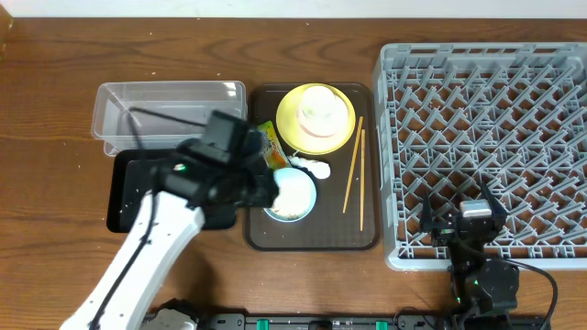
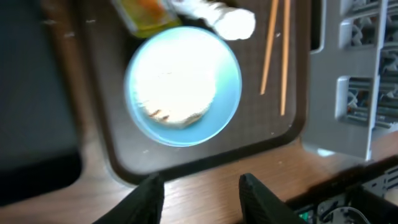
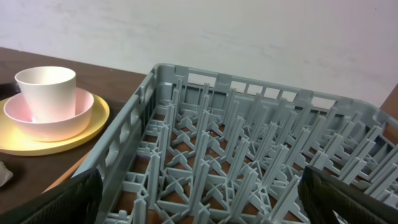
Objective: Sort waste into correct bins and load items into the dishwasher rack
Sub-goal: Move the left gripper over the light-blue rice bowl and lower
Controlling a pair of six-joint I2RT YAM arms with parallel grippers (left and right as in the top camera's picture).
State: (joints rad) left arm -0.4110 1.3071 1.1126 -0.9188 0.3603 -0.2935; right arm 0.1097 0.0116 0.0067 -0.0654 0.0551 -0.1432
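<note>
Wooden tabletop (image 1: 55, 55), brown serving tray (image 2: 261, 132) at centre. Light blue bowl (image 2: 227, 102) of rice (image 2: 174, 81) on tray's near-left part, directly beyond left gripper (image 2: 202, 199): jaws parted, empty. Right gripper (image 3: 202, 202) farther off at dishwasher rack (image 3: 249, 124), spread wide, empty.

Worktop (image 1: 55, 55), overhead view, robot side = front.

- Rack (image 1: 486, 55): right side of worktop.
- Serving tray (image 1: 330, 229): centre, just left of rack.
- Plate (image 1: 292, 115): back of serving tray; cup (image 1: 318, 105) stands in a pink bowl on it.
- Bowl (image 1: 293, 194): front left of serving tray, grains (image 2: 171, 87) inside.
- Snack wrapper (image 1: 272, 147): between plate and bowl, at the tray's left edge; paper wad (image 1: 312, 167) just right of it (close beside bowl rim).
- Chopsticks (image 1: 353, 170): side by side, running front to back along the tray's right side.
- Tub (image 1: 170, 85): left of serving tray, at back.
- Shallow tray (image 1: 124, 197): directly in front of tub.
</note>
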